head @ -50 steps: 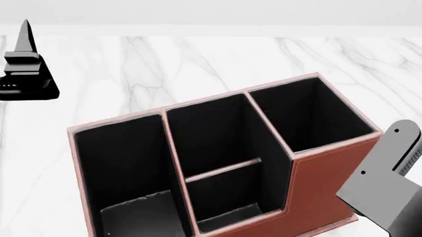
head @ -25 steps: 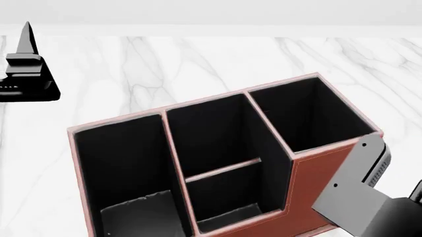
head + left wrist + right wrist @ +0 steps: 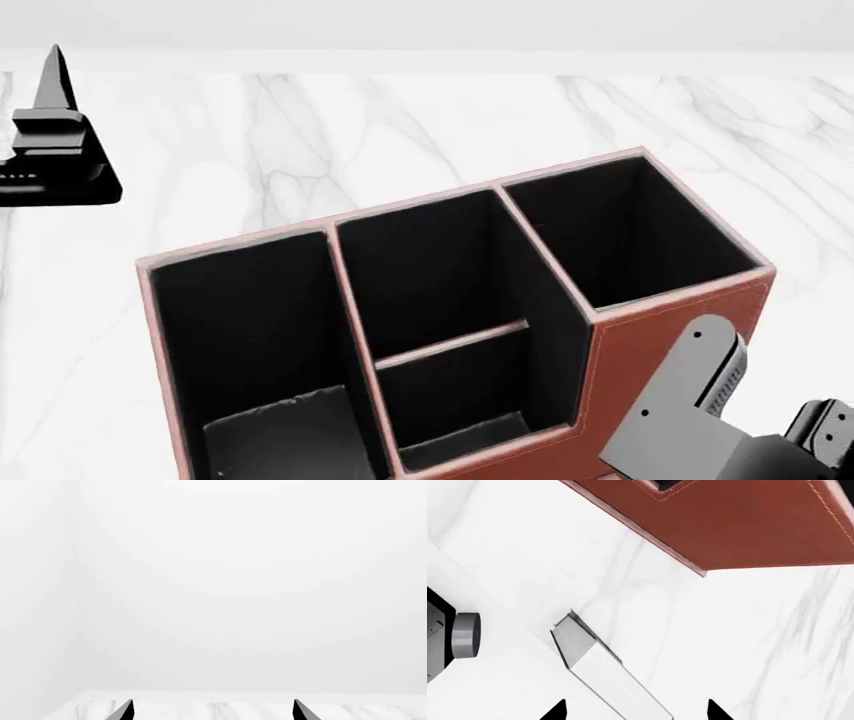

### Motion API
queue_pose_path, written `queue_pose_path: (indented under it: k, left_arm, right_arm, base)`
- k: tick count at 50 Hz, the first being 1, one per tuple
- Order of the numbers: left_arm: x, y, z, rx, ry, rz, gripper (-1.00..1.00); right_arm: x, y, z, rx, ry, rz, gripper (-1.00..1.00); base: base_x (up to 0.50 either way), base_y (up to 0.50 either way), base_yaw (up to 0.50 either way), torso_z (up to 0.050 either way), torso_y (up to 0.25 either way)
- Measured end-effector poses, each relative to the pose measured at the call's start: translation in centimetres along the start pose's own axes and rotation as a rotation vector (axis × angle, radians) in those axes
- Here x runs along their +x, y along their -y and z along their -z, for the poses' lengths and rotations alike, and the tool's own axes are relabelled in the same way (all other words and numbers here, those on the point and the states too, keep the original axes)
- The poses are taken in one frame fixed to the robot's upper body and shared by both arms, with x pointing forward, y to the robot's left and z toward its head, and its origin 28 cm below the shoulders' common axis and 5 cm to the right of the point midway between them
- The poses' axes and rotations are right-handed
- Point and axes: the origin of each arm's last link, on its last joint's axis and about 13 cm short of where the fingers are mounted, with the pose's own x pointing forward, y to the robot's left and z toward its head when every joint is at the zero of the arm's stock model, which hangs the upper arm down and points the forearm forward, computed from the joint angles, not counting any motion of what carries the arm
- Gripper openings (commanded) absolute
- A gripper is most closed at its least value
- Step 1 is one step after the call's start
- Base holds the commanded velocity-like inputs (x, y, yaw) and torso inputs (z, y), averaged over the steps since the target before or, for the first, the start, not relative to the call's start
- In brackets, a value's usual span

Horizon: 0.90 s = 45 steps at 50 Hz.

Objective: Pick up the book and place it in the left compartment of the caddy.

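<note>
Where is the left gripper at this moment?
In the head view, the left gripper is at the far left edge, raised over the marble table, well apart from the caddy; its fingers are spread.

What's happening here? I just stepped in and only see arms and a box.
A two-armed robot stands at a marble table with a reddish-brown caddy. Its left compartment holds no book, and no book shows in any view. The left gripper is raised off to the side, open and empty. The right gripper is low beside the caddy's outer wall, open, holding nothing.
</note>
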Motion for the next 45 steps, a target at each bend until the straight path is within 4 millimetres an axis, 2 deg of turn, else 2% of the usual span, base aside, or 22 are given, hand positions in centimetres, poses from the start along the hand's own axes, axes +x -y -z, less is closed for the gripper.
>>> queue_pose_path:
  k: [45]
  left_arm:
    - [0.0,0.0,0.1,-0.006,-0.001,0.003,1.0]
  right_arm:
    - [5.0,-1.2,0.4,-0.002,-0.028,-0.091,1.0]
  base:
    - [0.0,0.0,0.0,0.0,0.0]
